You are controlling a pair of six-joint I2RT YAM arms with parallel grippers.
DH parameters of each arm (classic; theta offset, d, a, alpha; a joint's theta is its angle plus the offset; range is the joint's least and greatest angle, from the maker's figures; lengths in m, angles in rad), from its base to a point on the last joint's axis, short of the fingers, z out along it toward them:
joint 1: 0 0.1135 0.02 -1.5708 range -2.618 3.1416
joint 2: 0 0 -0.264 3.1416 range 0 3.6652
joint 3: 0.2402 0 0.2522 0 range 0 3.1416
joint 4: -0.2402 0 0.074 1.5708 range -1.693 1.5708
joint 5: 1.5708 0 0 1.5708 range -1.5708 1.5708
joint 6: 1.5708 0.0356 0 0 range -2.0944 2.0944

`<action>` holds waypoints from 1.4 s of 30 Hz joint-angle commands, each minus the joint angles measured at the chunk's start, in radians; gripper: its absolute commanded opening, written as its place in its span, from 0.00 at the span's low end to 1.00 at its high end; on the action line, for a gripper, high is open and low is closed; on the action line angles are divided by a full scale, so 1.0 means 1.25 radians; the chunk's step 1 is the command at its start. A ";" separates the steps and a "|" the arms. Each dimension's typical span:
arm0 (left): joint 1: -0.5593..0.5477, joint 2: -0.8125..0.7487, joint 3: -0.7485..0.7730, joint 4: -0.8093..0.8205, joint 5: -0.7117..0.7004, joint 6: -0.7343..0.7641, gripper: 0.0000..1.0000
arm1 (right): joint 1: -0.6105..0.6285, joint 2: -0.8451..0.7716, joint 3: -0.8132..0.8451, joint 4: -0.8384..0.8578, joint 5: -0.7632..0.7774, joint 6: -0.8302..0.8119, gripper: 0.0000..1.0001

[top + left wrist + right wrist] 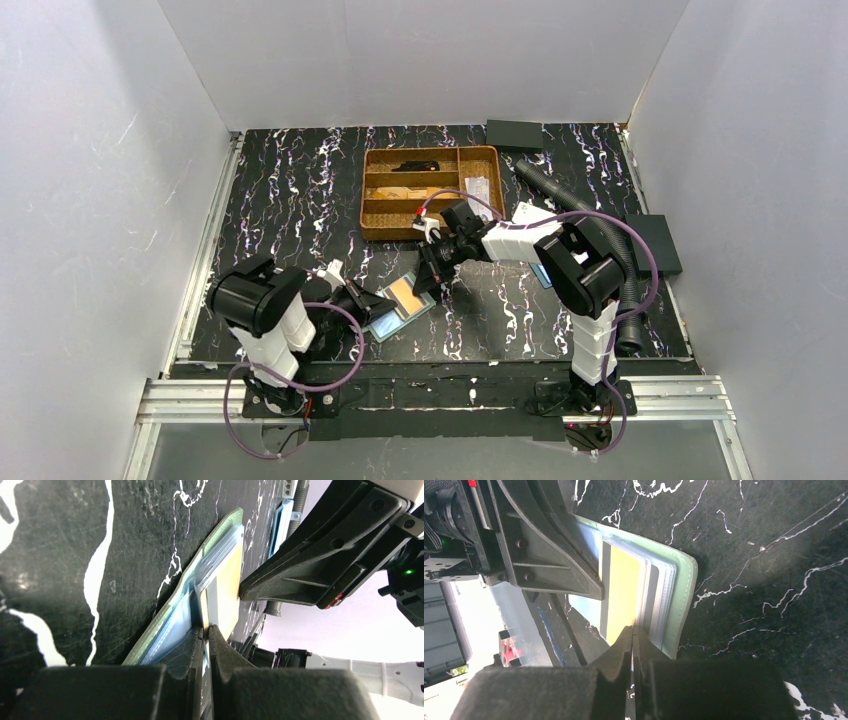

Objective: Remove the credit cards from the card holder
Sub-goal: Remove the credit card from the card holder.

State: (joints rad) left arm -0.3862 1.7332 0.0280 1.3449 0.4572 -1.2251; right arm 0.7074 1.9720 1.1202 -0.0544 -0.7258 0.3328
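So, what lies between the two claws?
The teal card holder, with an orange-gold card in it; left claw and right claw pinch its ends. Top view shows it.

1. A black mat (290,200) with white marbled veins covers the table.
2. A brown tray (368,190) with several compartments sits toward the back of the mat, near the middle.
3. A dark, slim object (415,164) lies in the tray's rearmost long compartment.
4. A pale item (478,187) rests in the tray's right-hand compartment; what it is cannot be told.
5. A flat black box (514,134) lies at the back edge, just behind the tray's right corner.
6. A black corrugated hose (553,188) runs from beside the tray toward the right front.
7. A second black box (655,243) lies at the right edge, touching the hose.
8. A blue-edged flat holder (279,525) lies on the mat, only partly visible.
9. White walls (100,150) enclose three sides.
10. Aluminium rails (205,240) border the mat.
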 commanded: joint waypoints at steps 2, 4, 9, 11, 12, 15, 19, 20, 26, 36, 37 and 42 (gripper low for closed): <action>0.046 0.123 -0.094 -0.008 0.012 0.104 0.00 | 0.034 0.057 -0.030 -0.085 0.199 -0.065 0.08; 0.054 0.129 -0.100 0.012 0.028 0.111 0.00 | 0.034 0.053 -0.032 -0.085 0.203 -0.066 0.09; 0.060 0.052 -0.112 -0.030 0.051 0.121 0.00 | 0.034 0.049 -0.035 -0.083 0.209 -0.066 0.10; 0.060 0.010 -0.113 -0.074 0.052 0.123 0.00 | 0.034 0.047 -0.035 -0.083 0.212 -0.067 0.10; 0.060 -0.012 -0.113 -0.094 0.054 0.124 0.00 | 0.034 0.045 -0.036 -0.083 0.213 -0.068 0.10; 0.061 -0.100 -0.112 -0.175 0.047 0.129 0.00 | 0.034 0.043 -0.037 -0.083 0.222 -0.070 0.10; 0.061 -0.254 -0.102 -0.368 0.025 0.157 0.00 | 0.034 0.045 -0.035 -0.088 0.233 -0.072 0.10; 0.060 -0.298 -0.097 -0.420 0.020 0.163 0.00 | 0.034 0.045 -0.034 -0.090 0.238 -0.073 0.10; 0.060 -0.508 -0.050 -0.726 -0.007 0.189 0.00 | 0.033 0.039 -0.033 -0.097 0.262 -0.078 0.10; 0.062 -0.728 0.012 -1.028 -0.037 0.247 0.00 | 0.027 0.018 -0.037 -0.085 0.240 -0.084 0.11; 0.062 -0.730 0.015 -1.033 -0.034 0.249 0.00 | 0.026 0.007 -0.043 -0.076 0.231 -0.088 0.12; 0.063 -0.729 0.025 -1.055 -0.027 0.255 0.00 | 0.026 -0.061 -0.079 -0.036 0.195 -0.122 0.19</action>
State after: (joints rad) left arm -0.3111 0.8196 0.0479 0.1692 0.4446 -0.9600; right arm 0.7475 1.9308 1.0859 -0.0437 -0.5800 0.2760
